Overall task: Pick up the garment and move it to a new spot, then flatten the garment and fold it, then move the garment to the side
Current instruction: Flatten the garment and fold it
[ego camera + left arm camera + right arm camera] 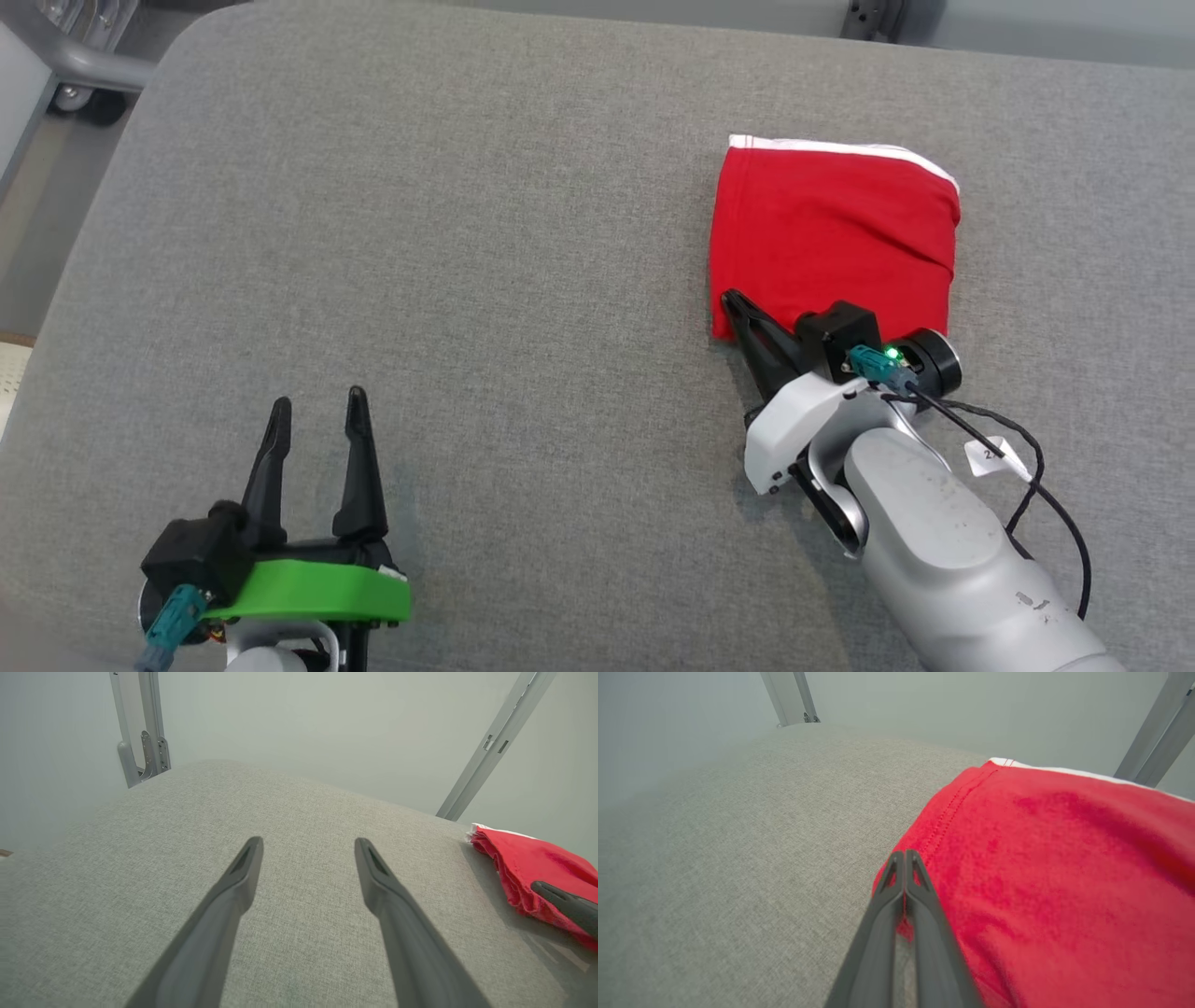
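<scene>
Found garment (831, 224) folded, sideways move in hand: right gripper (732, 301) pressed together at its corner, left gripper (318, 401) spread idle; next likely calls for a steady slide.

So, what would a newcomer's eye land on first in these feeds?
The bright red folded cloth garment with a white-trimmed far edge, on the right side of the grey fabric-covered surface. Next, the right end effector, dark fingers shut together at the garment's near left corner. The left end effector sits open at lower left, well clear.
</scene>
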